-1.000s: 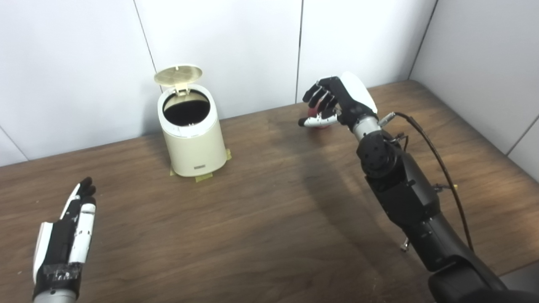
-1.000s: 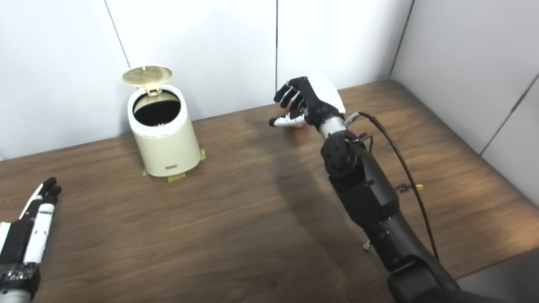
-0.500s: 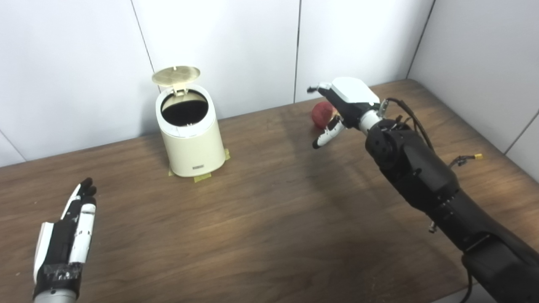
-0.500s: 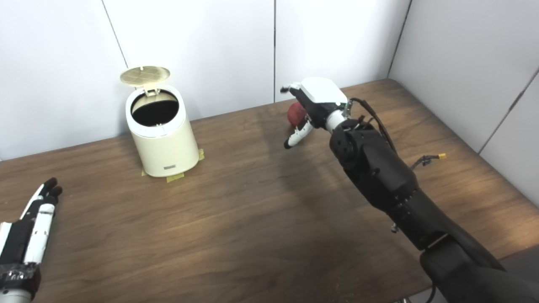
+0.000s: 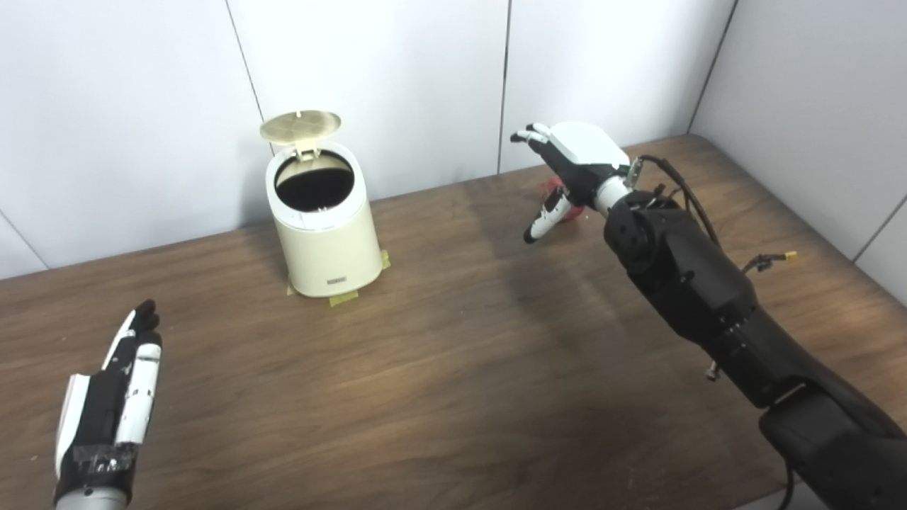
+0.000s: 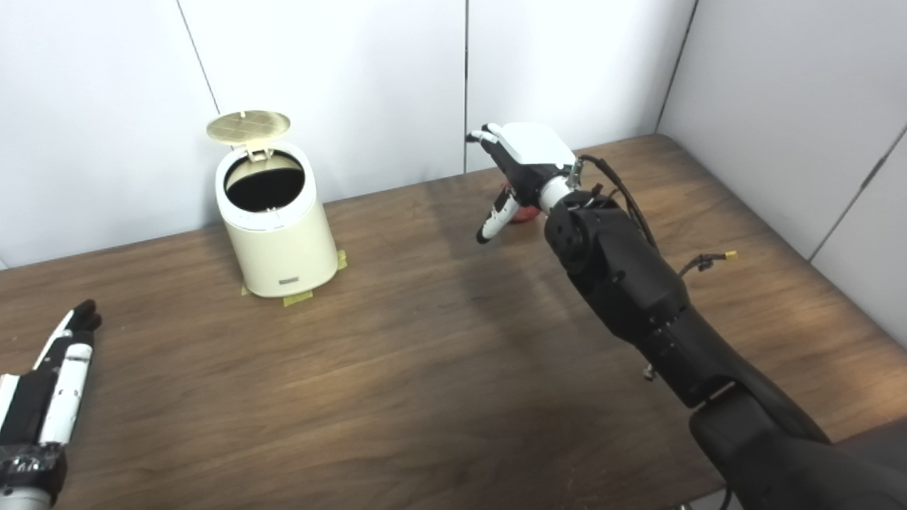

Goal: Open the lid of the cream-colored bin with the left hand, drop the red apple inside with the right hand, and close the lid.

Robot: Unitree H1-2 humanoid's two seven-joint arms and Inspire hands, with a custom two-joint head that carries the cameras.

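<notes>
The cream-colored bin (image 5: 324, 237) stands at the back left of the table, its round lid (image 5: 300, 127) tipped up and the dark inside showing. The red apple (image 6: 523, 213) rests on the table at the back centre-right. Only a sliver of it shows under my right hand (image 5: 572, 157). That hand hovers palm down over the apple, open, with its fingers (image 5: 530, 134) spread and its thumb (image 5: 541, 222) pointing down-left. My left hand (image 5: 113, 397) is raised above the table at the lower left, far from the bin.
Yellow tape (image 5: 343, 299) marks the bin's base. White wall panels close off the back and right sides of the wooden table (image 5: 453, 354). A loose cable (image 5: 769, 261) runs along my right forearm.
My right hand, curled around the apple a second ago, has opened and turned palm down; it now hides more of the apple. The left hand and bin have not moved.
</notes>
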